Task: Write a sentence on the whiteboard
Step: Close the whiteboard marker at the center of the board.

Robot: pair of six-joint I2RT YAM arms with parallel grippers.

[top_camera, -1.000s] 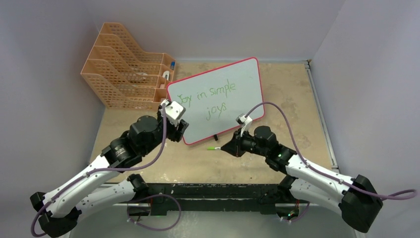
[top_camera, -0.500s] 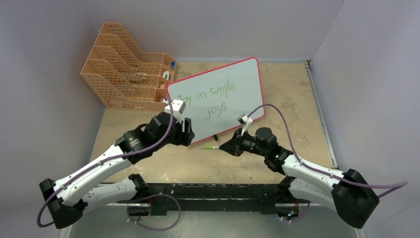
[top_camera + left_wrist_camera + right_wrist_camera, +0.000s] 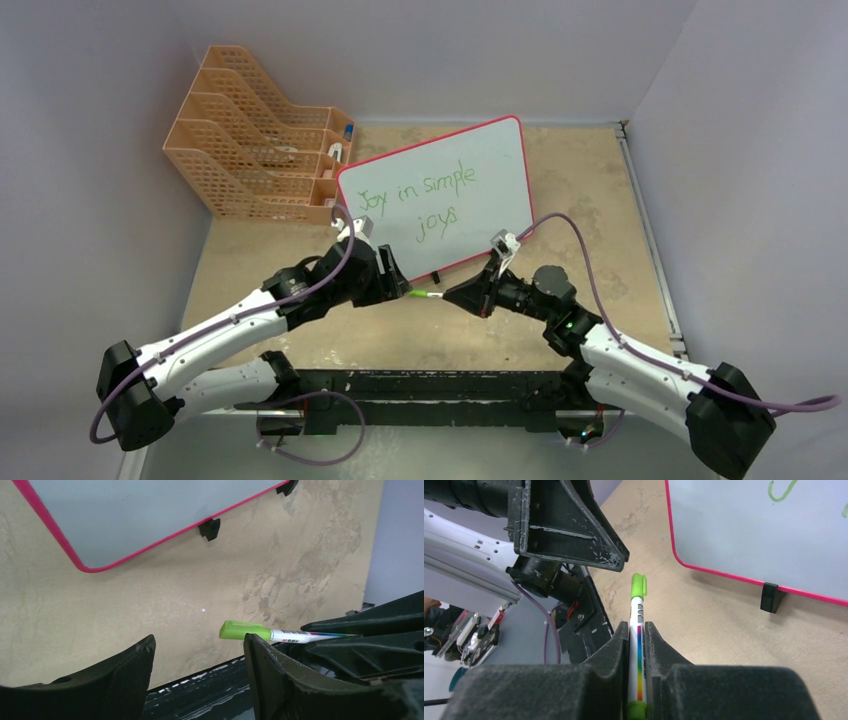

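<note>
Writing looks done: sentence (image 3: 420,200) "Joy in simple joys" sits green on whiteboard (image 3: 490,170) at the surface's (image 3: 600,200) far middle, right claw (image 3: 636,630) clamps the capped marker (image 3: 637,610) nearer the front edge, left claw (image 3: 200,647) gapes empty beside its cap (image 3: 240,629), probably only stowing remains.

Green sentence (image 3: 418,200) on whiteboard (image 3: 490,165), right hand (image 3: 450,296) holding marker (image 3: 430,295)

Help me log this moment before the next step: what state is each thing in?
whiteboard: written on, neither gripper touching it.
sentence: green, two lines, reads "Joy in simple joys".
right gripper: shut on the marker.
left gripper: open, empty, close to the marker's cap.
marker: capped, cap end pointing toward the left gripper.
file rack: upright, back left.
</note>
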